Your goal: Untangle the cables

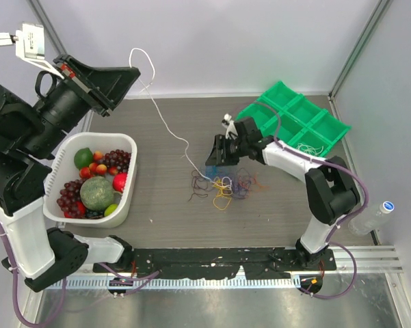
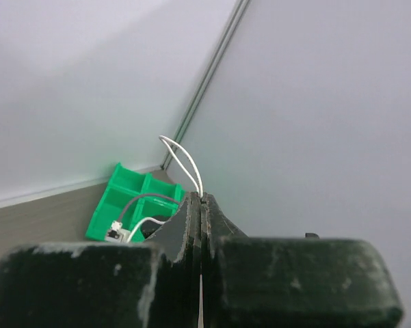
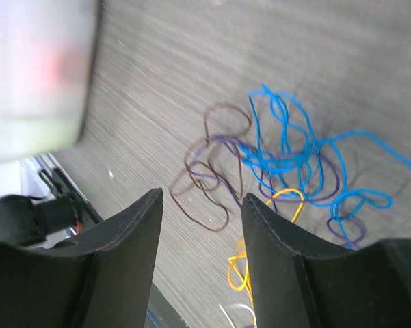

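The cables (image 1: 222, 184) lie in a tangled pile of blue, purple, yellow and brown strands mid-table. A white cable (image 1: 165, 123) rises from the pile up to my left gripper (image 1: 131, 72), which is raised high at the left and shut on it. In the left wrist view the white cable (image 2: 183, 160) loops out of the closed left gripper (image 2: 202, 198). My right gripper (image 1: 216, 158) hovers just over the pile's far edge. Seen from the right wrist, that gripper (image 3: 202, 195) is open and holds nothing, above brown (image 3: 205, 188), blue (image 3: 294, 160) and yellow (image 3: 287, 198) strands.
A white basket (image 1: 63, 158) of fruit stands at the left. A green compartment tray (image 1: 297, 119) sits at the back right, also seen as the green tray (image 2: 126, 195), with a few strands inside. A plastic bottle (image 1: 373, 217) lies beyond the right arm's base.
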Action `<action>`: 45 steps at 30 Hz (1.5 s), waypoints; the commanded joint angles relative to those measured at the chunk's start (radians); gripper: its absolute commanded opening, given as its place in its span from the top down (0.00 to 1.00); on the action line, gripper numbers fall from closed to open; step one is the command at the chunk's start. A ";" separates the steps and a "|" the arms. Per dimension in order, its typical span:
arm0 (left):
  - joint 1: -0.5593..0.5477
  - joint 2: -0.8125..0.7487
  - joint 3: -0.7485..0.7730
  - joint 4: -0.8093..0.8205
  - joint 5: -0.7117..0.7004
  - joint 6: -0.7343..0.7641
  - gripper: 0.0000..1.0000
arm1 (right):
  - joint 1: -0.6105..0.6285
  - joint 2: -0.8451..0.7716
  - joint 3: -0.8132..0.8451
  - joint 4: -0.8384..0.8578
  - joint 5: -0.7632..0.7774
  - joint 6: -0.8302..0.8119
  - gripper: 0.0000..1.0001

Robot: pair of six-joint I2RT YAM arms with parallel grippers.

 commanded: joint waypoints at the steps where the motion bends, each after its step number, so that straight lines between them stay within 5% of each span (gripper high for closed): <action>1: 0.000 0.021 -0.008 0.150 0.003 -0.044 1.00 | -0.042 -0.089 0.114 0.013 -0.066 0.030 0.44; 7: 0.000 0.043 0.014 0.207 0.037 -0.051 1.00 | -0.091 -0.120 0.204 -0.019 -0.108 0.029 0.42; 13: 0.001 0.044 0.005 0.200 0.025 -0.048 1.00 | -0.143 -0.220 0.263 -0.042 -0.187 -0.140 0.37; 20: 0.000 0.032 -0.038 0.212 0.031 -0.050 1.00 | -0.047 -0.443 -0.031 0.061 -0.344 -0.244 0.37; 27: 0.000 0.046 -0.032 0.200 0.045 -0.057 1.00 | 0.058 -0.521 -0.127 0.076 -0.189 -0.295 0.36; 34: 0.000 0.054 -0.007 0.181 0.057 -0.064 1.00 | 0.204 -0.479 -0.136 0.243 0.249 -0.333 0.39; 36: 0.001 0.054 -0.008 0.175 0.055 -0.064 1.00 | 0.204 -0.462 -0.095 0.259 0.239 -0.350 0.42; 38: 0.000 0.044 -0.019 0.175 0.051 -0.061 1.00 | 0.208 -0.436 -0.040 0.236 0.224 -0.356 0.55; 40: 0.000 0.035 -0.038 0.181 0.043 -0.056 1.00 | 0.210 -0.419 0.002 0.222 0.202 -0.364 0.77; 43: 0.000 0.021 -0.053 0.183 0.034 -0.045 1.00 | 0.213 -0.415 0.014 0.187 0.258 -0.365 0.70; 45: 0.000 0.015 -0.056 0.181 0.029 -0.041 1.00 | 0.211 -0.425 0.002 0.183 0.312 -0.364 0.55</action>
